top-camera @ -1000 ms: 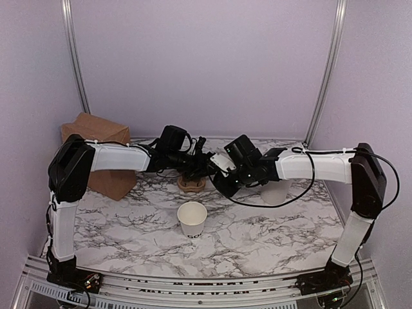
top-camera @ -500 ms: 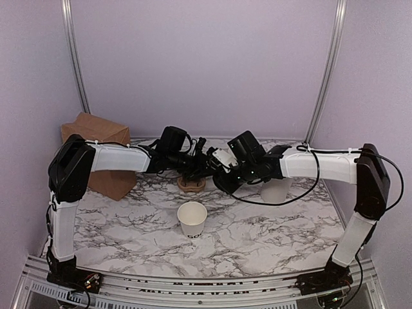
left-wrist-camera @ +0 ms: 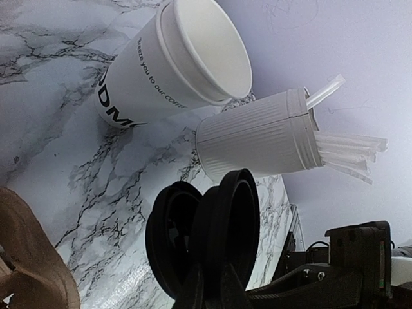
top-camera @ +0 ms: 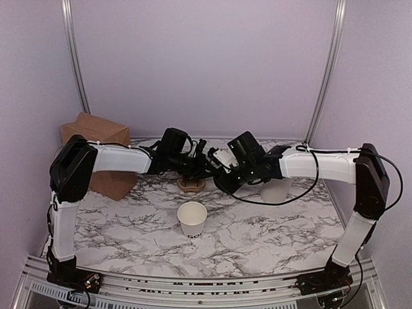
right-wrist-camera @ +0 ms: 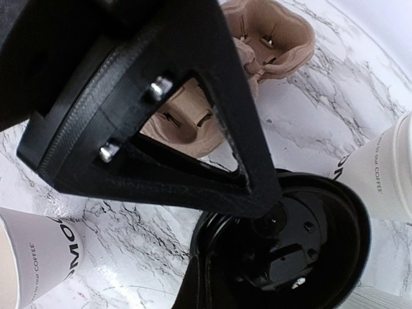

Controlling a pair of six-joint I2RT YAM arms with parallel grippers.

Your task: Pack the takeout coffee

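Note:
The takeout coffee cup [top-camera: 193,219], small and white with dark lettering, stands upright without a lid at mid-table; it also shows at the lower left of the right wrist view [right-wrist-camera: 32,257]. Above the table's far middle both arms meet over two overlapping round black lids [left-wrist-camera: 235,222]. My left gripper [left-wrist-camera: 215,286] is shut on a lid's rim. My right gripper [right-wrist-camera: 209,283] is shut on the black lid's [right-wrist-camera: 296,244] edge from the other side. In the top view the left gripper [top-camera: 205,161] and the right gripper [top-camera: 217,165] almost touch.
A brown pulp cup carrier [top-camera: 192,185] lies under the grippers. A brown paper bag [top-camera: 96,151] stands at the far left. Stacked lidless white cups [left-wrist-camera: 174,64] and a ribbed white cylinder with utensils [left-wrist-camera: 257,138] stand at the far right, beside the right forearm.
The left jaws have closed onto the lid's rim. The right gripper has moved a little right, away from the left gripper, then stayed put. The cup has not moved.

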